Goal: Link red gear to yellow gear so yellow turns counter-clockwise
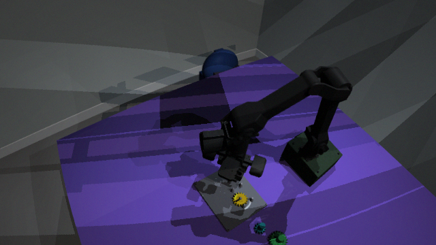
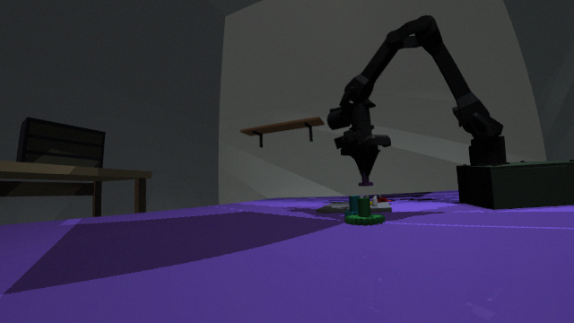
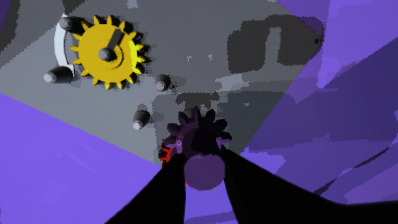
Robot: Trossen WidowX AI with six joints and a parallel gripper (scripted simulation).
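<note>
Yellow toothed gear with a black stripe (image 1: 239, 198) (image 3: 92, 55) sits at your left in the wrist view, on the grey board (image 1: 228, 218) (image 2: 331, 211) (image 3: 200, 25). Next come two short dark pegs (image 1: 240, 185) (image 3: 141, 119), both bare, then the red gear (image 2: 384, 199) (image 3: 166, 157), partly hidden. Rightmost, your hand (image 1: 236, 177) (image 2: 366, 179) (image 3: 202, 159) is closed on the purple gear (image 2: 365, 184) (image 3: 197, 132), held above the board. You seem to be lining up a placement: choose a peg giving an even number of linking gears, centre over it, then lower and press flat.
</note>
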